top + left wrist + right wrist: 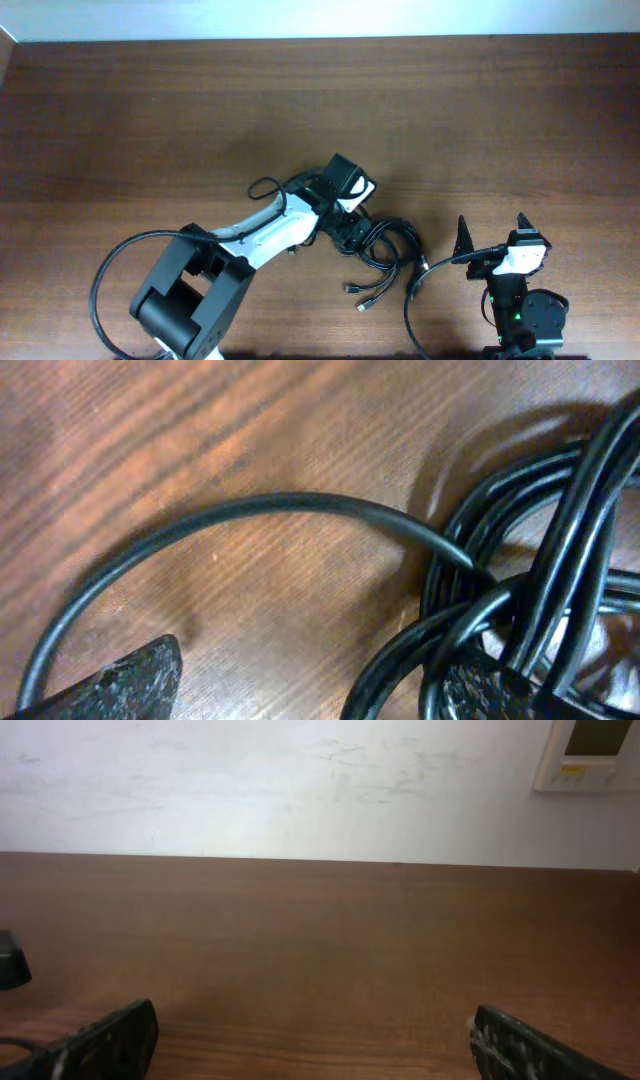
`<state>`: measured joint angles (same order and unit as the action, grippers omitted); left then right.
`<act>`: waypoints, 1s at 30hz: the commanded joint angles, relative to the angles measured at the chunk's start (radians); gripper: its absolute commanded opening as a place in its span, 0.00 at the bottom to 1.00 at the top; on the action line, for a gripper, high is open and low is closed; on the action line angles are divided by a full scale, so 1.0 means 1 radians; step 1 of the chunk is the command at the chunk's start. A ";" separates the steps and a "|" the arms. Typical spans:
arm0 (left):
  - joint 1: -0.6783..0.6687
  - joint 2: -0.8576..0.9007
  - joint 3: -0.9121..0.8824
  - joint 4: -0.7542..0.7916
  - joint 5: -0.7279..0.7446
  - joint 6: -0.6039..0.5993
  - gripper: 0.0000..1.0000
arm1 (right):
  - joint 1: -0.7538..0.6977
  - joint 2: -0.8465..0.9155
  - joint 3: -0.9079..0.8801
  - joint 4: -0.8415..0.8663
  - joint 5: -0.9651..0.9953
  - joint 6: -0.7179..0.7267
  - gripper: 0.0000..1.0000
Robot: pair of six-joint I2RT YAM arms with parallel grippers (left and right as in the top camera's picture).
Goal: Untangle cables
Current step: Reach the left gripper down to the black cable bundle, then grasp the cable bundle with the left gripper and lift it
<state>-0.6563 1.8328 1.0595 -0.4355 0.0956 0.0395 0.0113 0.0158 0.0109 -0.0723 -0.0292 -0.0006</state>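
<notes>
Overhead view, listed by size.

1. Table: brown wood grain, filling the frame.
2. Left arm: white and black, reaching from seven o'clock toward the centre.
3. Cables: thin black cords heaped in one knot at about five o'clock from the table's centre. Plugs trailed out at the heap's seven o'clock.
4. Left gripper: sat low at the heap's ten o'clock edge. Its fingers were spread wide and clamped nothing. In the wrist view one loose loop arched between them, with the knot against the right-hand finger.
5. Right gripper: parked at three o'clock of the heap, apart from it, jaws apart and empty.
6. Wall panel: white with a yellow mark, its writing too small to read. No other labels seen.

Step judged in hand: choosing a first strand, with nothing separated yet. The next move calls for closing on the single loop only and drawing it toward nine o'clock, perhaps with the right gripper pinning the heap.
</notes>
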 commanded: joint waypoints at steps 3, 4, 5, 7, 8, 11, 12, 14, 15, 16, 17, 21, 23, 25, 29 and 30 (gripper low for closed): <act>-0.005 0.020 0.011 0.012 -0.018 -0.021 0.84 | 0.008 -0.008 -0.005 -0.004 0.008 0.000 0.99; -0.005 0.020 0.011 0.008 -0.018 -0.021 0.80 | 0.008 -0.008 -0.005 -0.004 0.008 0.000 0.99; -0.005 0.020 0.011 -0.008 -0.015 -0.022 0.73 | 0.008 -0.008 -0.005 -0.004 0.008 0.000 0.99; -0.002 0.018 0.011 -0.063 -0.014 -0.026 0.64 | 0.008 -0.008 -0.005 -0.004 0.008 0.000 0.99; -0.001 0.018 0.011 -0.074 -0.014 -0.025 0.63 | 0.008 -0.008 -0.005 -0.004 0.008 0.000 0.99; -0.003 0.013 0.068 -0.136 -0.013 -0.006 0.64 | 0.008 -0.008 -0.005 -0.004 0.008 0.000 0.99; -0.005 0.012 0.093 -0.179 -0.014 0.052 0.64 | 0.008 -0.008 -0.005 -0.004 0.008 0.000 0.99; -0.005 0.013 0.102 -0.262 -0.028 0.162 0.65 | 0.008 -0.008 -0.005 -0.004 0.008 0.000 0.99; -0.005 0.013 0.102 -0.299 -0.066 0.161 0.62 | 0.008 -0.008 -0.005 -0.004 0.008 0.000 0.99; -0.005 0.013 0.103 -0.307 -0.084 0.169 0.59 | 0.008 -0.008 -0.005 -0.004 0.008 0.000 0.99; -0.005 0.013 0.107 -0.301 -0.084 0.216 0.59 | 0.008 -0.008 -0.005 -0.004 0.008 0.000 0.99; -0.066 0.013 0.230 -0.299 -0.085 0.379 0.63 | 0.008 -0.008 -0.005 -0.004 0.008 0.000 0.99; -0.100 0.013 0.271 -0.217 -0.085 0.382 0.87 | 0.008 -0.008 -0.005 -0.004 0.008 0.000 0.99; -0.111 0.013 0.270 -0.154 -0.066 0.382 1.00 | 0.008 -0.008 -0.005 -0.004 0.008 0.000 0.99; -0.111 0.039 0.269 -0.101 0.039 0.382 1.00 | 0.008 -0.008 -0.005 -0.004 0.008 0.000 0.99; -0.112 0.072 0.269 -0.095 0.039 0.382 1.00 | 0.008 -0.008 -0.005 -0.004 0.008 0.000 0.99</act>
<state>-0.7658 1.8462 1.3151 -0.5392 0.0986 0.4084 0.0113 0.0158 0.0109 -0.0723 -0.0292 0.0002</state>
